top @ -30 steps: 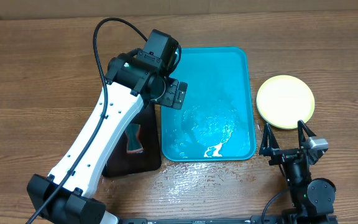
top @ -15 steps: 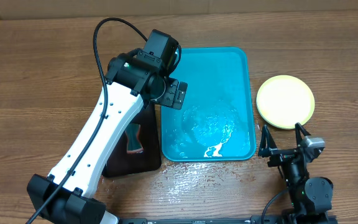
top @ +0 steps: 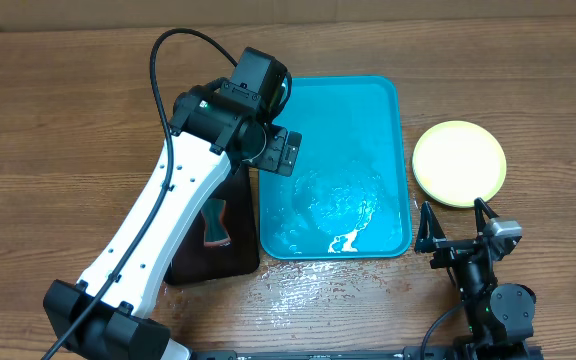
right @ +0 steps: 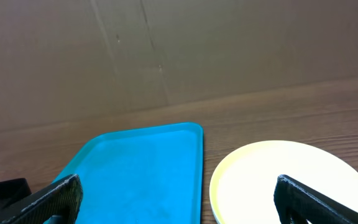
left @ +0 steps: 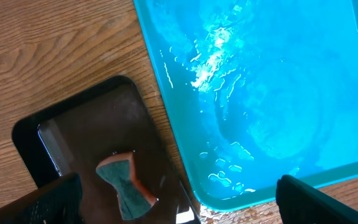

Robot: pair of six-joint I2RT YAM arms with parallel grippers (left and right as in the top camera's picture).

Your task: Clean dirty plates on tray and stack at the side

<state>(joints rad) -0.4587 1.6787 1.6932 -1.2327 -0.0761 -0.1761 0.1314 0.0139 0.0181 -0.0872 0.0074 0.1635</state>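
The turquoise tray (top: 338, 110) lies mid-table, wet, with no plate on it. It also shows in the left wrist view (left: 278, 93) and the right wrist view (right: 135, 168). A pale yellow-green plate (top: 459, 162) with a whitish centre lies on the table to the tray's right, clean on top (right: 278, 180). I cannot tell if other plates lie under it; no light blue plate shows. My left gripper (top: 280, 150) hovers open and empty over the tray's left rim (left: 179, 202). My right gripper (top: 455, 215) is open and empty, just in front of the plate (right: 179, 202).
A smaller black tray (top: 218, 255) with a teal and orange sponge (top: 214, 222) lies left of the turquoise tray; both also show in the left wrist view, tray (left: 86, 124) and sponge (left: 124, 183). The wood (top: 318, 285) in front of the tray is wet.
My right gripper has stayed just in front of the plate. The left arm has not moved.
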